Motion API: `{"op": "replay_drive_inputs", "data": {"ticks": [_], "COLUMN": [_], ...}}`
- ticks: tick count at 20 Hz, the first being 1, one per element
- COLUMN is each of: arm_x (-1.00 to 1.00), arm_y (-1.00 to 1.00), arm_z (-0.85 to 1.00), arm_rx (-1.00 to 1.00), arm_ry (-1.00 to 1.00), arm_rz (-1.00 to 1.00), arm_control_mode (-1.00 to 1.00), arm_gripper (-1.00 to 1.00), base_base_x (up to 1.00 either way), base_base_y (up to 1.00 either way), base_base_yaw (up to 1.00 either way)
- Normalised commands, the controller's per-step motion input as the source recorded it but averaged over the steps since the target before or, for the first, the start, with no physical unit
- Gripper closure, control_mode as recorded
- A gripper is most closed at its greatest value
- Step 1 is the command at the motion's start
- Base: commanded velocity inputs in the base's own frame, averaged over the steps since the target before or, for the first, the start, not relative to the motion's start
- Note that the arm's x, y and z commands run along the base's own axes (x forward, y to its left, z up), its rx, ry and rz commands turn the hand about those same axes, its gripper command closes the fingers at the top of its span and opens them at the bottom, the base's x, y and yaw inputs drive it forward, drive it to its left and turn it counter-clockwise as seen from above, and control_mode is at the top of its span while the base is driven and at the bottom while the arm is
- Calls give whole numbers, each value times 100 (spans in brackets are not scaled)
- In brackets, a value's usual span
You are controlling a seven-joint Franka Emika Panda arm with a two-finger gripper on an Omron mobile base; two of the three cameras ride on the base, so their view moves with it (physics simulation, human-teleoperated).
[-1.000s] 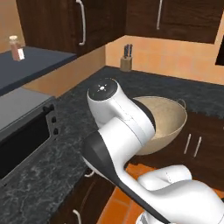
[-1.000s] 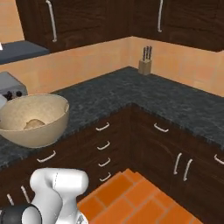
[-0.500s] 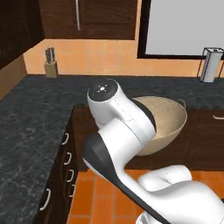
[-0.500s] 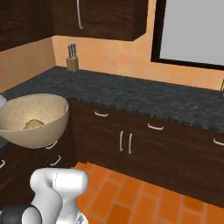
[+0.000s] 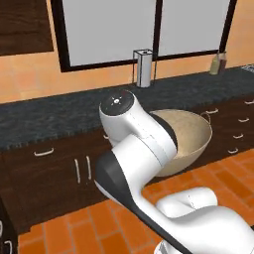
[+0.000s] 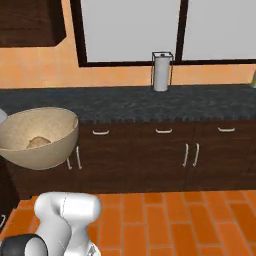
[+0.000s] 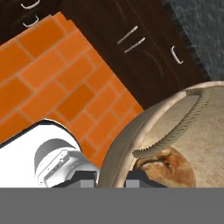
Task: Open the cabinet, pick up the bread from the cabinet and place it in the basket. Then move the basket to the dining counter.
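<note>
Bread [image 7: 168, 166] in basket [image 6: 35, 145] (off floor), before counter [image 6: 150, 102] w/ towel holder [image 6: 161, 71].

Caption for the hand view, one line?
Fingers clamp the tan woven basket's rim, brown bread roll inside, above orange tile floor.

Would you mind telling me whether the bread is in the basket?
In: the bread lies on the floor of the basket, below its rim.

Evenly lit rendered kitchen, bright and flat, with no glare. The pale windows [image 6: 165, 30] look blank white-grey and throw no visible beams. Below the black counter [image 6: 150, 102], the dark cabinets [image 6: 150, 155] lose detail. Soft pixel blur throughout; the hand view looks coarsest.
</note>
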Motion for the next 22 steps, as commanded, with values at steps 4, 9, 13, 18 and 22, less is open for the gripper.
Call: {"op": "replay_drive_inputs", "data": {"ticks": [4, 9, 13, 18, 22], "arm_x": [0, 0, 0, 0, 0], "arm_y": [0, 0, 0, 0, 0], "arm_z": [0, 0, 0, 0, 0], "arm_rx": [0, 0, 0, 0, 0], "arm_ry": [0, 0, 0, 0, 0], "arm_rz": [0, 0, 0, 0, 0], "arm_control_mode": [100, 100, 100, 100, 100], "arm_gripper": [100, 100, 100, 100, 100], "base_base_x": [8, 14, 13, 3, -58], "base_base_y": [-49, -51, -57, -60, -7], "base_base_yaw": [-71, -69, -66, -62, -44]}}
